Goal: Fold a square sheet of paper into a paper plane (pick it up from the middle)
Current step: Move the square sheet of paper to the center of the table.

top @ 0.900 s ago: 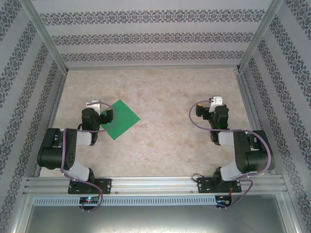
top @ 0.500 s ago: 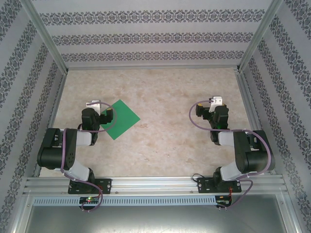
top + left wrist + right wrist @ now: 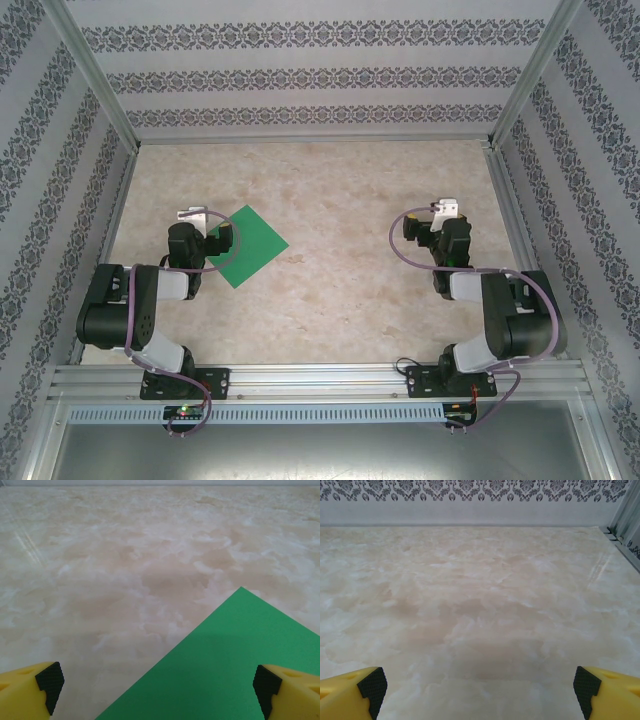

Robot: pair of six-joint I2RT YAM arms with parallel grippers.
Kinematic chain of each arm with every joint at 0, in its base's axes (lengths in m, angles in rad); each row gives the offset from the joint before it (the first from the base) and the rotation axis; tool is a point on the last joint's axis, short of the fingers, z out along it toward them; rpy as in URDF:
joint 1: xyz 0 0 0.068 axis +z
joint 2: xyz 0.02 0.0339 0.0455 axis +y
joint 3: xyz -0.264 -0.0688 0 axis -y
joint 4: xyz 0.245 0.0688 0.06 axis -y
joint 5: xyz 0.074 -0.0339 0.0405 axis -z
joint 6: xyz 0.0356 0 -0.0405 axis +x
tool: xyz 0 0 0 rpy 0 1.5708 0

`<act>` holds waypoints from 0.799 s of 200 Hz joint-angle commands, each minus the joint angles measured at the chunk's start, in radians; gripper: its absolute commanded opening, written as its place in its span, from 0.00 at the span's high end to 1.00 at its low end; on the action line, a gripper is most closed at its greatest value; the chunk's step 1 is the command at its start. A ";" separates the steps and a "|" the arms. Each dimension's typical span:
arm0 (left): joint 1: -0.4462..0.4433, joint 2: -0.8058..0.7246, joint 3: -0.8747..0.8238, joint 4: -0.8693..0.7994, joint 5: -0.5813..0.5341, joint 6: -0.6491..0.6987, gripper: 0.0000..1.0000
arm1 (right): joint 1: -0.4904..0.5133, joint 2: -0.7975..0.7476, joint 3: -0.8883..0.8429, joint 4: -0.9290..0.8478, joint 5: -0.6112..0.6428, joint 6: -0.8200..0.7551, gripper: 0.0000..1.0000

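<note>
Paper (image 3: 240, 655) lies under the wide-open, empty left gripper (image 3: 157, 686) (right gripper (image 3: 477, 685) also wide open and empty, but over bare table).

Nothing legible anywhere: no text, label, brand, number or sign. Purely ornamental damask bands on the wallpaper (image 3: 300, 38) at twelve o'clock, no lettering.
</note>
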 commanded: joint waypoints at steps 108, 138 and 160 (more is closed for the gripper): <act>-0.037 0.084 0.678 -1.079 0.095 -0.521 0.00 | 0.064 -0.220 0.481 -1.021 0.014 0.453 0.02; -0.089 0.127 0.707 -1.176 0.126 -0.608 0.00 | 0.130 -0.126 0.550 -1.071 -0.075 0.500 0.02; -0.149 0.157 0.724 -1.250 0.069 -0.660 0.00 | 0.195 -0.067 0.582 -1.084 -0.082 0.515 0.02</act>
